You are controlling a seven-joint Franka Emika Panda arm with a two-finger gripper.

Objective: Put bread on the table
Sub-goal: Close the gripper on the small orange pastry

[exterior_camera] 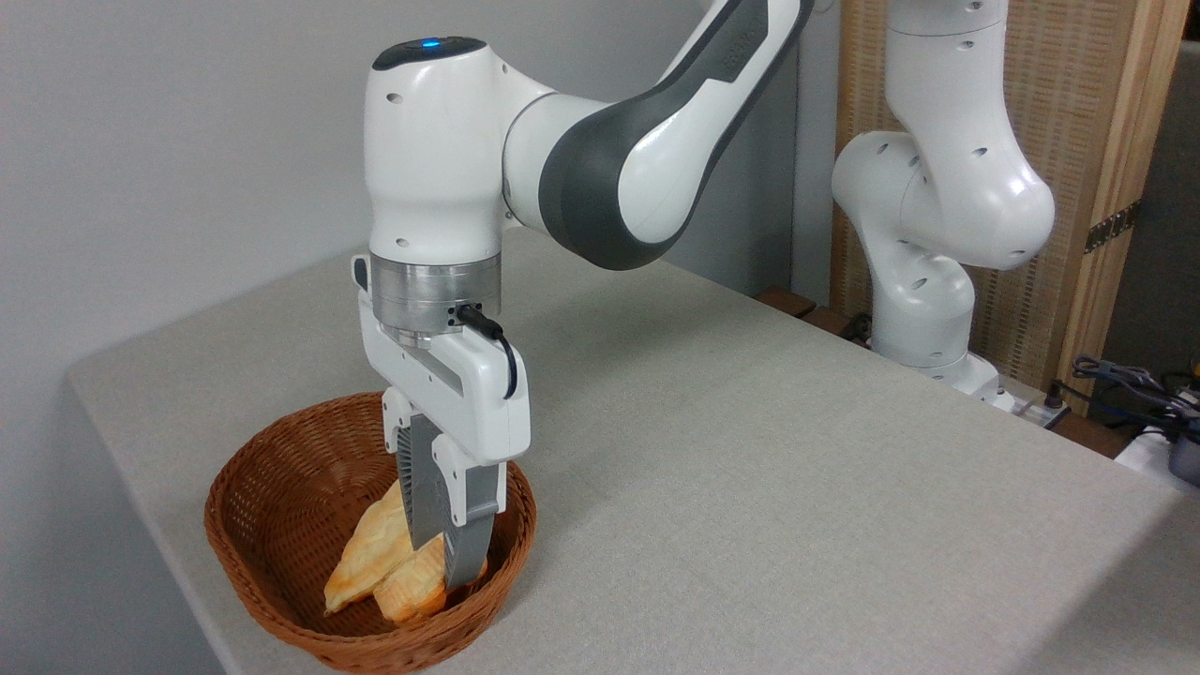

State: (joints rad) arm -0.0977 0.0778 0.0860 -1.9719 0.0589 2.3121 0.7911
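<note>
Brown wicker basket sits near the front left corner of the table, a light grey-beige top with a fine woven texture. Two baked items lie inside it, side by side and touching. The bread, a stubby golden-orange roll with a ridged pale side, rests low against the basket's front right wall. The long pale-golden pastry lies just left of it, slanting up toward the basket's centre.

The white arm reaches in from the upper right, wrist pointing straight down over the basket. The gripper is lowered inside the rim, its grey ribbed fingers set fairly wide apart, one on either side of the roll's upper end. The fingertips appear to meet the roll, though the near finger hides the contact, so a firm grip cannot be confirmed. The roll still rests in the basket.

Cables lie beyond the table's far right edge.
</note>
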